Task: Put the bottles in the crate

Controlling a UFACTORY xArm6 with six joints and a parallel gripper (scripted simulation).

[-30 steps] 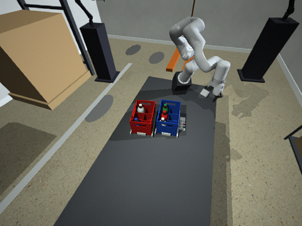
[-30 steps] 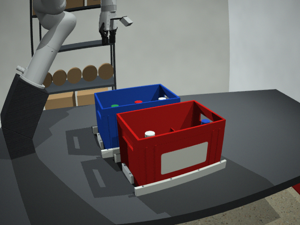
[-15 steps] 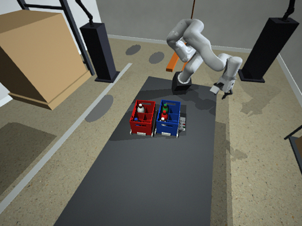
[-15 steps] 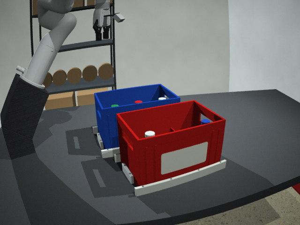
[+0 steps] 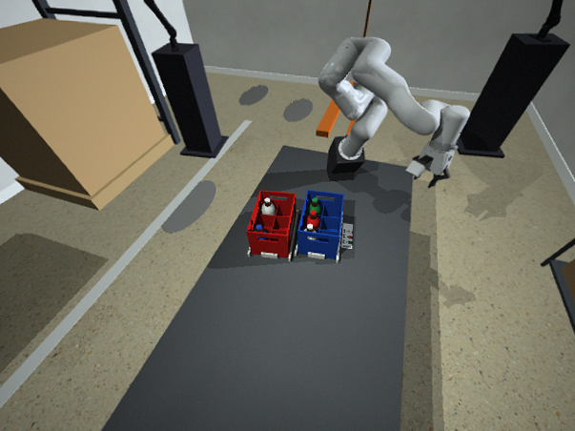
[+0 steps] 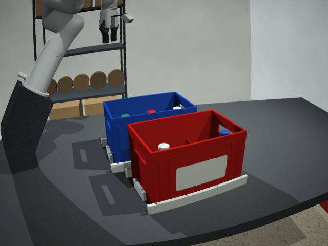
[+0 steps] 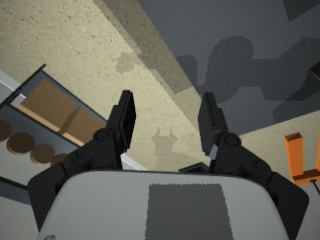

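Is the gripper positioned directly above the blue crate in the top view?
No, the gripper hangs open past the table's right edge, over the floor, well away from the blue crate.

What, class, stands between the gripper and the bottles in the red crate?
The blue crate does. The open gripper hangs beyond the table's edge, and the blue crate sits between it and the red crate. From above, nothing visible covers the bottles.
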